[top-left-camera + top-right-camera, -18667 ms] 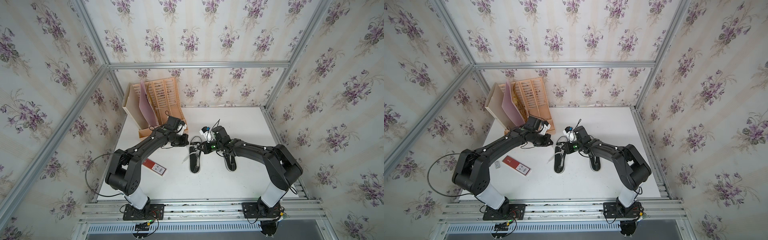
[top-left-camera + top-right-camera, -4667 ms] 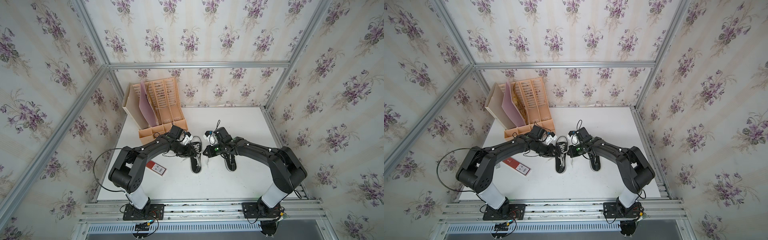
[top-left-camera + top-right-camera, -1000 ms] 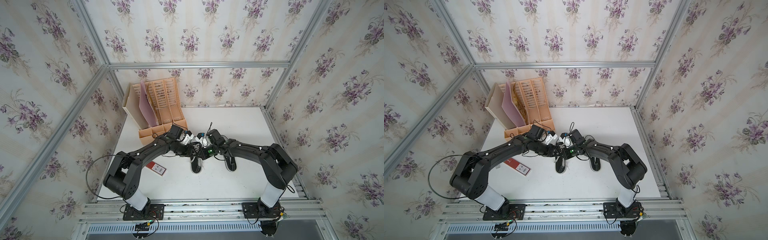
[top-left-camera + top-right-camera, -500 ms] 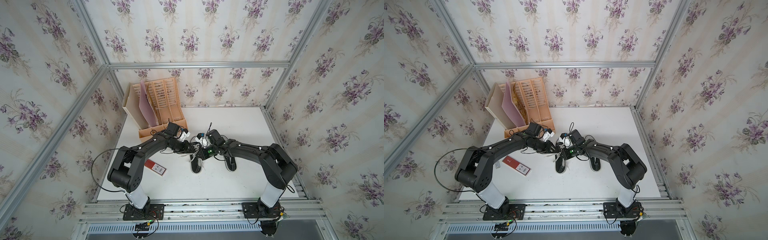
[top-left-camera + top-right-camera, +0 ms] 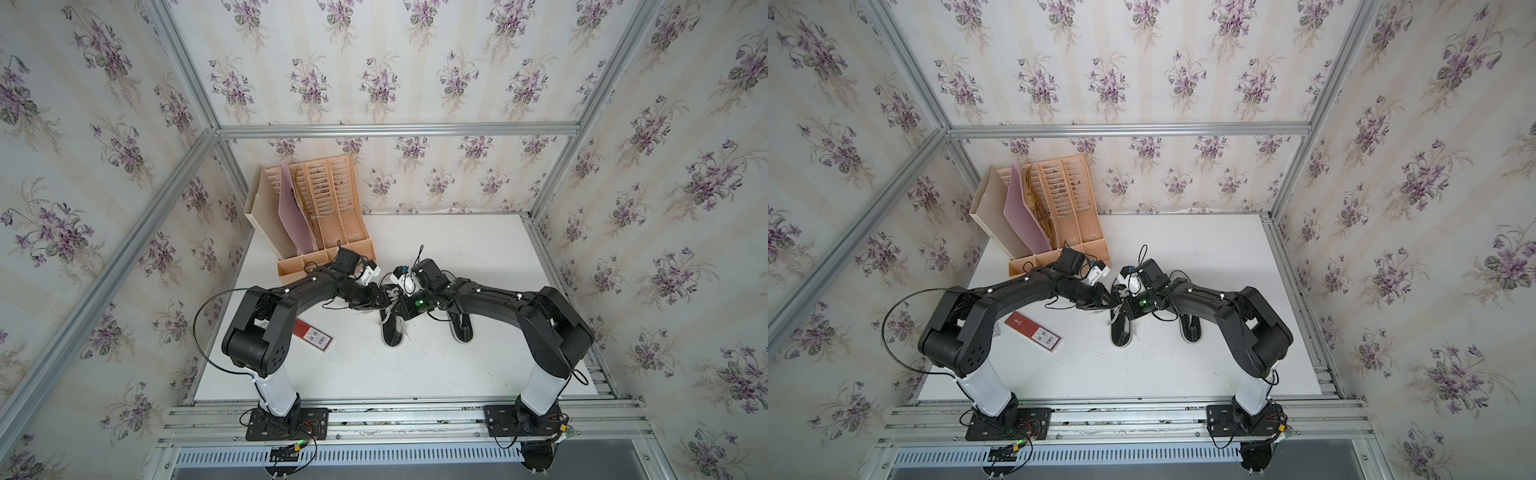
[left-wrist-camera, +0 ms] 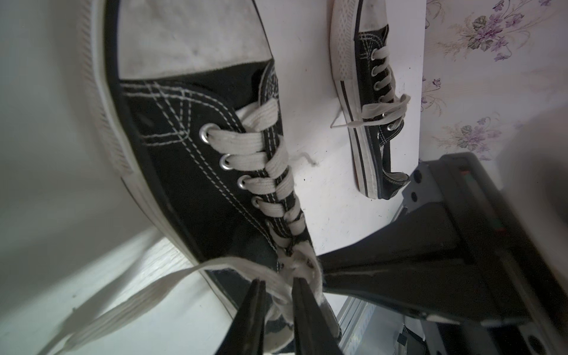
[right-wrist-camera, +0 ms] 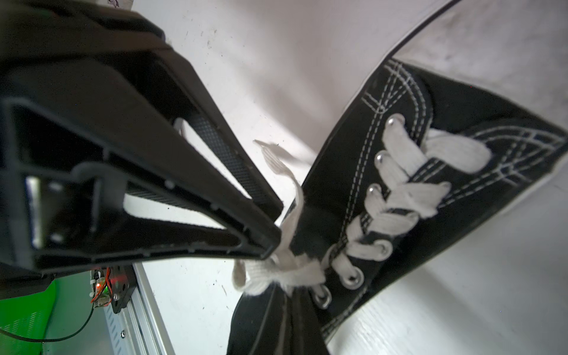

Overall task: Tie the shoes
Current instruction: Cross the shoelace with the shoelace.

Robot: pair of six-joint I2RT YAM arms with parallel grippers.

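1. The shoes are sitting side by side mid-surface (image 5: 457, 249). The one nearer the left arm, call it the nearer shoe (image 5: 392, 328), is getting all the attention.
2. The left tool (image 6: 278, 283) is squeezing down to a narrow gap, with the laces (image 7: 276, 276) bunching between its fingers.
3. The right tool (image 6: 330, 273) is fully closed, poking into the same bunch and seemingly pinching a strand.
4. I'm reading this as the knot-forming step; nothing bow-like is showing.
5. Next they're going to need to pull apart evenly without slipping, while minding the loose end (image 6: 123, 301) trailing on the surface. The other shoe (image 5: 461, 328) is waiting off to the side.
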